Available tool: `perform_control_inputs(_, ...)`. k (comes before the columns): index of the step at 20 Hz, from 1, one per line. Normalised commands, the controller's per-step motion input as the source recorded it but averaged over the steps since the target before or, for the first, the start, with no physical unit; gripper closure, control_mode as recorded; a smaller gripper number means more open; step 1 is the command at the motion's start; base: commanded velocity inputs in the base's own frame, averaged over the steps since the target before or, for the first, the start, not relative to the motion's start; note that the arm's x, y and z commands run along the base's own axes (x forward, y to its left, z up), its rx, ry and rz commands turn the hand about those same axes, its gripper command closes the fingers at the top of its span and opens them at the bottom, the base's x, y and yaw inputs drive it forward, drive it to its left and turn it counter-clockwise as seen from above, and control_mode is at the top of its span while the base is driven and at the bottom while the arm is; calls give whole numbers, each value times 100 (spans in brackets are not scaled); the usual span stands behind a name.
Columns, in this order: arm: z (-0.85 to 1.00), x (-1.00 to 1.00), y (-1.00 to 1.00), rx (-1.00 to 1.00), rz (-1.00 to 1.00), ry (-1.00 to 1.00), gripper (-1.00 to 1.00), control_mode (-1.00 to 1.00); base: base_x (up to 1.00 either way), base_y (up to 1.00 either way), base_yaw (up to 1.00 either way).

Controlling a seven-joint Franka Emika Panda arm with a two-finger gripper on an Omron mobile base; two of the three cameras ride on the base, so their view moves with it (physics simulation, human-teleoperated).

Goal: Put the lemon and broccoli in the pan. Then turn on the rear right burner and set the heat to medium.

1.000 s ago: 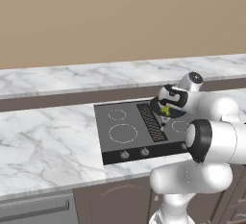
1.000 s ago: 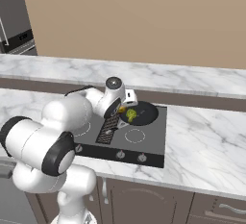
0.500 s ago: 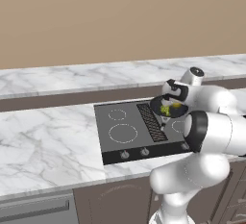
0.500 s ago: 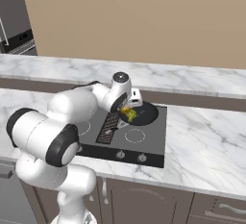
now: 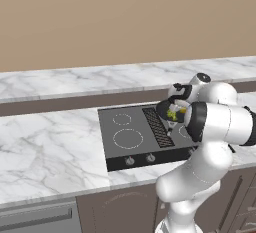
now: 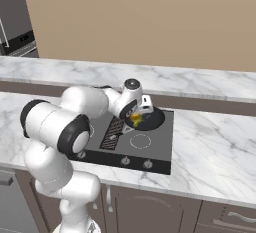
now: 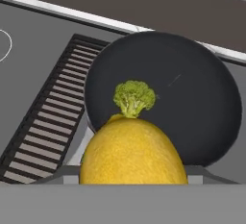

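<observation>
The lemon [image 7: 132, 151] looms large and yellow at the bottom of the hand view, held in my gripper [image 7: 132, 170], and the fingertips show on either side of it. Just beyond it the broccoli [image 7: 134, 97] stands in the black pan [image 7: 192, 103], near the pan's left side. From the left base view the pan [image 5: 163, 110] sits on the stove's rear right, with my gripper [image 5: 175, 112] over its edge. From the right base view the lemon [image 6: 135, 120] shows as a yellow spot under the hand, over the pan [image 6: 153, 120].
The black cooktop [image 5: 125, 142] has a ribbed vent grille [image 5: 157, 127] down its middle and knobs [image 5: 130, 161] along its front edge. Marble counter [image 5: 45, 147] surrounds it, with a raised ledge behind. My own forearm crowds the stove's right side.
The arm's elbow has swung up and in toward the stove. The hand stays over the pan's edge with the lemon still in it.
</observation>
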Motion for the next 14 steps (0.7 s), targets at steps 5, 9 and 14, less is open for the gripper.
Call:
perform_control_inputs(5,0,24,-26,0,0,0,100,-100,0,0,0)
perform_control_inputs(9,-2,27,-21,0,0,0,100,-100,0,0,0)
perform_control_inputs(14,-30,26,-7,0,0,0,100,-100,0,0,0)
